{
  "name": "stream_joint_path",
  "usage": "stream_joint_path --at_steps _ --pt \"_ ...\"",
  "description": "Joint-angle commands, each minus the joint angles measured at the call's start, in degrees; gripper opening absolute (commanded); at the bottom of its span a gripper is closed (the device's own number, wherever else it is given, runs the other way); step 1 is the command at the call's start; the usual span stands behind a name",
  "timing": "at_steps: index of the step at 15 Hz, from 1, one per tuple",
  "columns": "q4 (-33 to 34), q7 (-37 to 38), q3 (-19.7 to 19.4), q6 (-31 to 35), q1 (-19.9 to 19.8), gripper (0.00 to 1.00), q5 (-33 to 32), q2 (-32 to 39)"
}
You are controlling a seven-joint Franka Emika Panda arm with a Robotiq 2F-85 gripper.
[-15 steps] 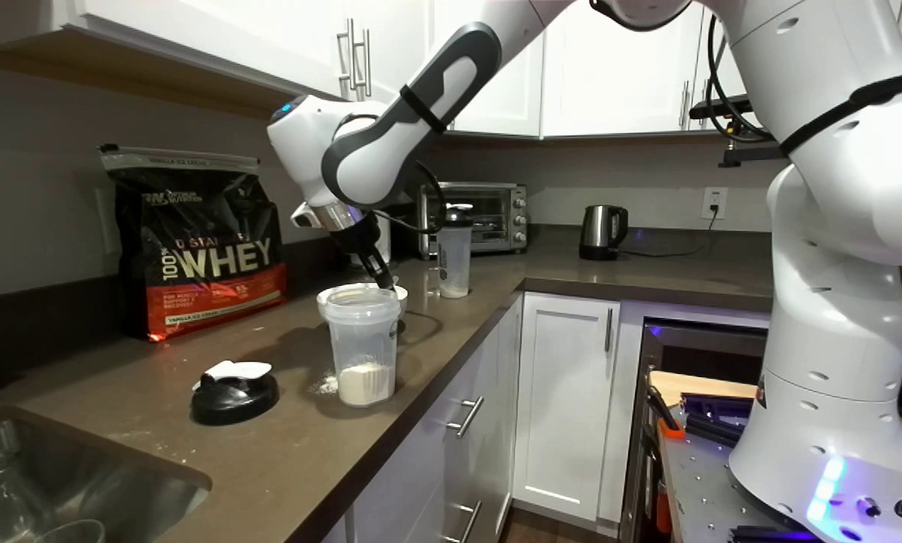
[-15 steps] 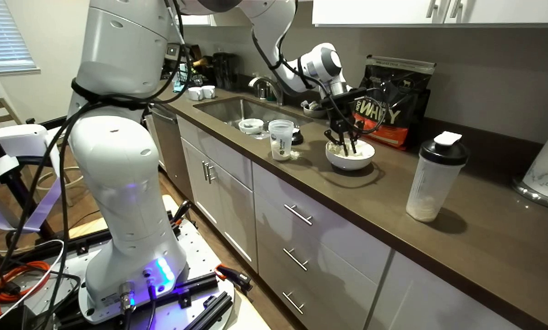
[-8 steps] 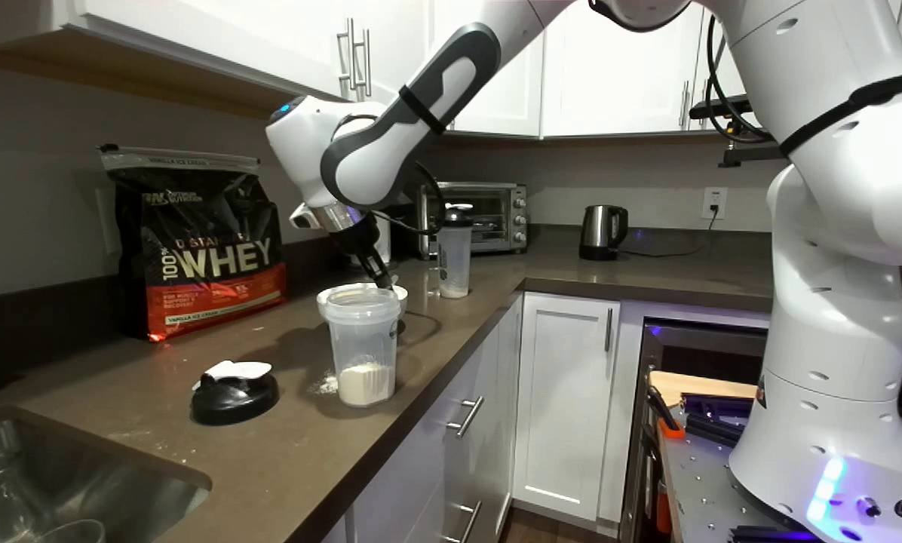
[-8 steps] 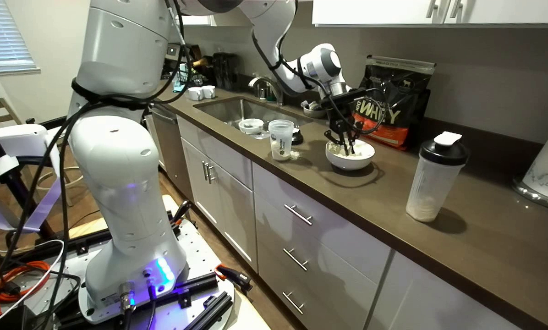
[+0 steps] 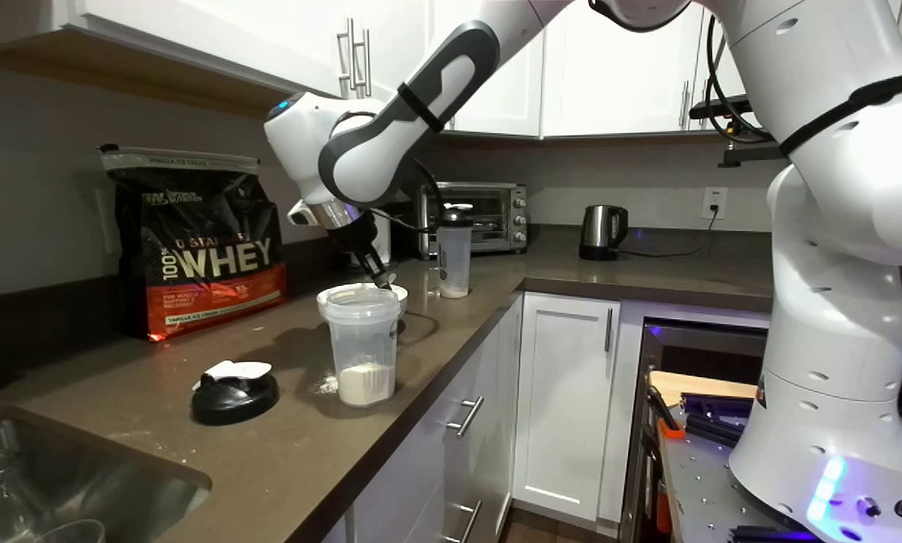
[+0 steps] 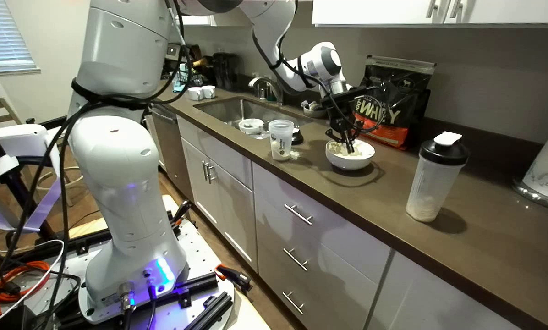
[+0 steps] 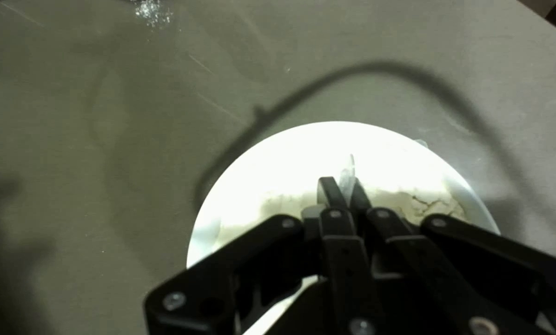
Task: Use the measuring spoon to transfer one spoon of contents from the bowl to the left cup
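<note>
Okay, room first: in an exterior view the open cup [image 6: 281,137] stands near the front edge of the counter [image 6: 494,247], left of the bowl [image 6: 345,162], with a short gap between the two and spilled powder [image 6: 294,155] right by the cup's foot. Whey bag [image 6: 404,89] stands near the bowl on the far side, and off to the right a longer stretch of counter runs before you get to the lidded shaker [image 6: 436,178]. The gripper [image 7: 346,190] points down over the bowl, its fingers pinching the measuring spoon [image 7: 347,179] (just a thin translucent sliver of it pokes out between the tips in the wrist view). I can't make out the scoop end, so can't say how full it is. Glare washes out a lot of the bowl there and the gripper blocks another chunk, though some cracked pale powder [image 7: 435,204] shows on the right. In an exterior view the cup hides much of the bowl, and the sink [image 5: 153,490] is cut off at near left. Compared with a second ago, the fingers have closed up and the gripper has shifted just slightly; cup, bowl and shaker haven't moved
</note>
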Motion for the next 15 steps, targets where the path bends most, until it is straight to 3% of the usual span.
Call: stream_joint_path --at_steps 1,15 --pt "1.17 -2.77 0.85 -1.82 -0.82 0.01 1.39 -0.33" --pt "3.88 -1.72 0.36 -2.02 -0.54 0.01 0.37 -0.42"
